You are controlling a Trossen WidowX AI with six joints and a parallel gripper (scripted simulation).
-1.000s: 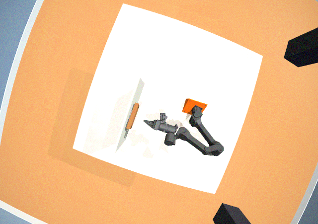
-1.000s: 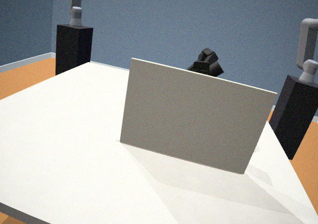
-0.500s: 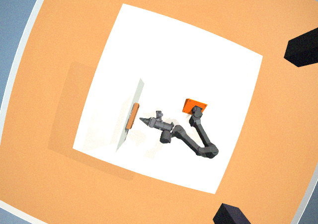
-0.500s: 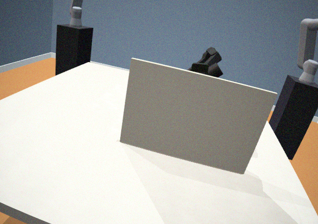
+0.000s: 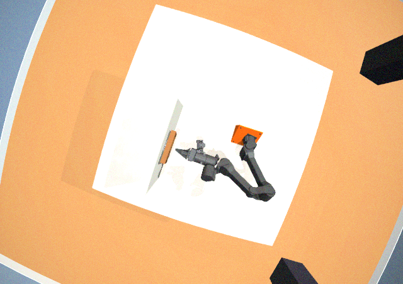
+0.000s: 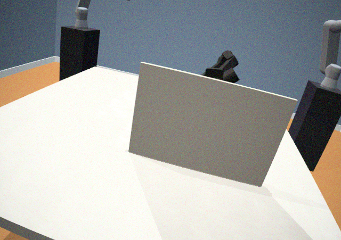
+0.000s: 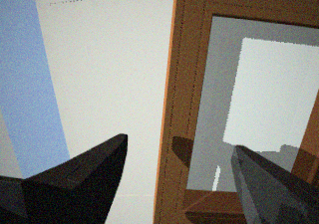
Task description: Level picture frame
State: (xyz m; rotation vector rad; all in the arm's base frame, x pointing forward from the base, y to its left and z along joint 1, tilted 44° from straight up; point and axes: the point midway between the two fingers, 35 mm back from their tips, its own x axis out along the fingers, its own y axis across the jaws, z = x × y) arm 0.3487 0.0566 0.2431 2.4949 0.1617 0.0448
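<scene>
- My gripper [image 5: 181, 152] [image 7: 180, 141] is spread, nothing between its fingers, its tips near the frame and apart from it.
- The brown picture frame [image 5: 168, 147] [image 7: 186, 70] is on the arm's side of the upright grey panel [image 5: 176, 111] [image 6: 209, 124] [image 7: 110, 85].
- That panel stands on the white tabletop [image 5: 227, 63] [image 6: 68, 138].

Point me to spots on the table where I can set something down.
Likely room: the table stretch beyond the orange base plate, towards the top view's upper table edge; also the strip behind the upright panel. Crowded: between panel and base plate, where the gripper points at the frame.
</scene>
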